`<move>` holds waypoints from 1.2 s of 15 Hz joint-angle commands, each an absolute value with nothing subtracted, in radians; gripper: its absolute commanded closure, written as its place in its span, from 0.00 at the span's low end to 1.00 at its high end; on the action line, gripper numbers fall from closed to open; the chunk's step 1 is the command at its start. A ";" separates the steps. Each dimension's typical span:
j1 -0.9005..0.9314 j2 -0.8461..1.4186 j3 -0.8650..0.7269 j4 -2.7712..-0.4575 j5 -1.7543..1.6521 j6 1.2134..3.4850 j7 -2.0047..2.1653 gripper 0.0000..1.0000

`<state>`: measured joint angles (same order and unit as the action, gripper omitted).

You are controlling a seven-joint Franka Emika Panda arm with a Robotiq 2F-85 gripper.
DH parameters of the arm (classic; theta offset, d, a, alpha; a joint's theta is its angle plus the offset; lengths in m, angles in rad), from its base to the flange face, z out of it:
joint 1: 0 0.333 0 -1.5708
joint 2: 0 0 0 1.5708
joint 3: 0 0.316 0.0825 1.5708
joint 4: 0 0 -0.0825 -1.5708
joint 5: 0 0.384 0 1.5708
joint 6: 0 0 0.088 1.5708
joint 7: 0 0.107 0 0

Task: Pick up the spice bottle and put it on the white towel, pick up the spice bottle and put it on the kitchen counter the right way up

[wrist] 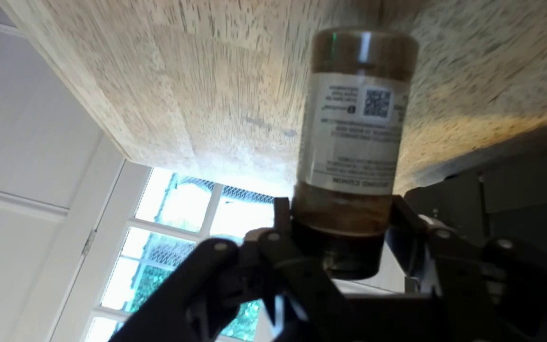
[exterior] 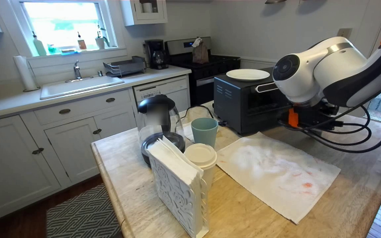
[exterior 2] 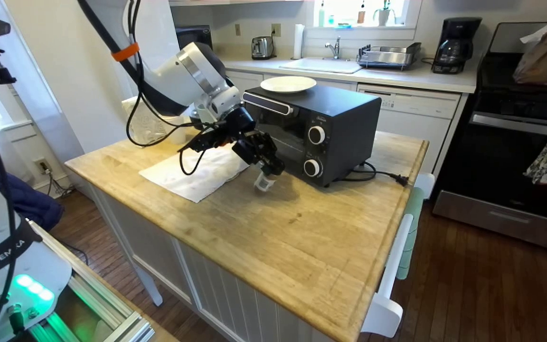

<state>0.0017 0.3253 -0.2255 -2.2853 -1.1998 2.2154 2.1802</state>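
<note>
The spice bottle (wrist: 356, 135) is a clear jar with brown contents and a white label. In the wrist view my gripper (wrist: 340, 211) is shut on it near its dark end, with the clear end pointing away from the fingers. In an exterior view the bottle (exterior 2: 264, 182) hangs below my gripper (exterior 2: 271, 167), slightly tilted, clear end down, close over the kitchen counter (exterior 2: 297, 237). I cannot tell whether it touches. The white towel (exterior: 276, 168) lies flat on the counter; it also shows in an exterior view (exterior 2: 197, 173), beside the gripper.
A black toaster oven (exterior 2: 349, 137) with a white plate (exterior 2: 287, 84) on top stands right beside the gripper. A teal mug (exterior: 204, 130), a lidded cup (exterior: 201, 155), a glass kettle (exterior: 160, 129) and a white napkin holder (exterior: 177, 195) stand on the counter beyond the towel.
</note>
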 commanded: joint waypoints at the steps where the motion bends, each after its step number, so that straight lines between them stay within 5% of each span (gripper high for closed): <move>1: -0.027 0.369 -0.197 -2.247 -1.269 2.160 2.251 0.73; 18: -0.051 0.455 -0.157 -2.200 -1.424 2.006 2.353 0.73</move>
<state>-0.0243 0.4311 -0.1852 -2.2236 -1.3828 2.0460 2.3296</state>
